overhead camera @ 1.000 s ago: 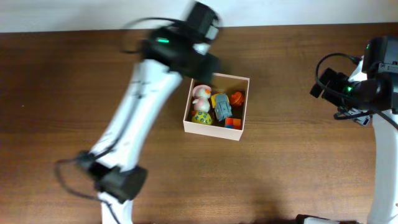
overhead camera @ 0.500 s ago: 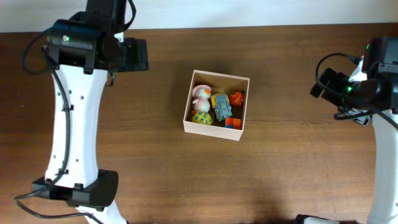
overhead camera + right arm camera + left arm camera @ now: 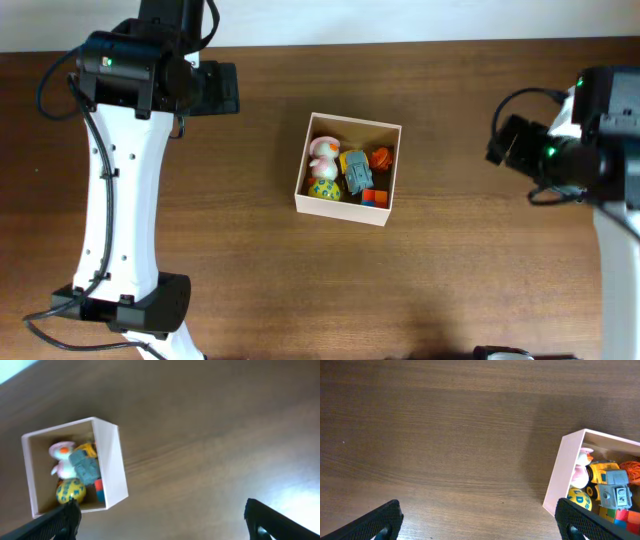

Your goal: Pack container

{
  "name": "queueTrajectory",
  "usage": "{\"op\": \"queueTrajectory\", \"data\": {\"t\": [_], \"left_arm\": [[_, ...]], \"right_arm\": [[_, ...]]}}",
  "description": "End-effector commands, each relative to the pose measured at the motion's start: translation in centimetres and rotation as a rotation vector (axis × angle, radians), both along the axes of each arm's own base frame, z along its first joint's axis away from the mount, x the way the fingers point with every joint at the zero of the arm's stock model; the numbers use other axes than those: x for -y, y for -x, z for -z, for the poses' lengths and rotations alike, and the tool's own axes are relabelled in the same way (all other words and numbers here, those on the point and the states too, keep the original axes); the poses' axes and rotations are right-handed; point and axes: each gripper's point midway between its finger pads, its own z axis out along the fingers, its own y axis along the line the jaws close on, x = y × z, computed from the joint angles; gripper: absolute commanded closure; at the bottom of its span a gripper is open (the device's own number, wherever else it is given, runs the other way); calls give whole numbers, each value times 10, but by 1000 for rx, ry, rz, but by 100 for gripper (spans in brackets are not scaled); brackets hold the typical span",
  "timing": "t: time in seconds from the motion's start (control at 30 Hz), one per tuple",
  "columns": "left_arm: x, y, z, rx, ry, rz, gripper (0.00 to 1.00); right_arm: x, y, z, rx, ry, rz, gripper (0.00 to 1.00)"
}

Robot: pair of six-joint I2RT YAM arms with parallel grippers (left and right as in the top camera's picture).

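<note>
The container (image 3: pixel 340 205) is a square shallow box with white walls and a tan inside, at the table's middle. It holds several small toys: a pink and white duck (image 3: pixel 323 152), a yellow ball (image 3: pixel 324 188), a blue-grey truck (image 3: pixel 358 172), an orange toy (image 3: pixel 380 158) and a red and blue block (image 3: pixel 374 197). My left gripper (image 3: pixel 222 89) is open and empty, up and to the left of the box. In the left wrist view the gripper (image 3: pixel 480 527) frames bare wood, with the container (image 3: pixel 565 475) to its right. My right gripper (image 3: pixel 503 142) is open and empty, right of the box. In the right wrist view the gripper (image 3: pixel 162 525) is over bare wood, with the container (image 3: pixel 112 465) at the left.
The brown wooden table (image 3: pixel 470 280) runs to a white wall strip along the far edge (image 3: pixel 450 20). The left arm's base (image 3: pixel 130 305) stands at the front left and the right arm's white link (image 3: pixel 615 270) at the front right.
The left arm swung from over the container's far left corner to the far left, then held still. The right gripper has shifted slightly left, toward the box.
</note>
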Motion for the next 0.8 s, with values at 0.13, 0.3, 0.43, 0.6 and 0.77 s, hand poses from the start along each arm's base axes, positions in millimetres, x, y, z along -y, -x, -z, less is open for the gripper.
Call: {"op": "queueTrajectory", "data": {"t": [0.13, 0.3, 0.43, 0.6, 0.77], "left_arm": [[-2, -1, 2, -3, 1, -20, 1], [-2, -1, 2, -3, 1, -20, 1], [-2, -1, 2, -3, 1, -20, 1], [-2, -1, 2, -3, 1, -20, 1], [-2, -1, 2, -3, 1, -20, 1]], "right_arm": [[12, 13, -54, 321, 209, -19, 1], [6, 18, -40, 521, 247, -72, 1], [5, 38, 2, 600, 256, -65, 1], [4, 65, 64, 595, 255, -65, 1], [-3, 82, 119, 586, 228, -95, 1]]}}
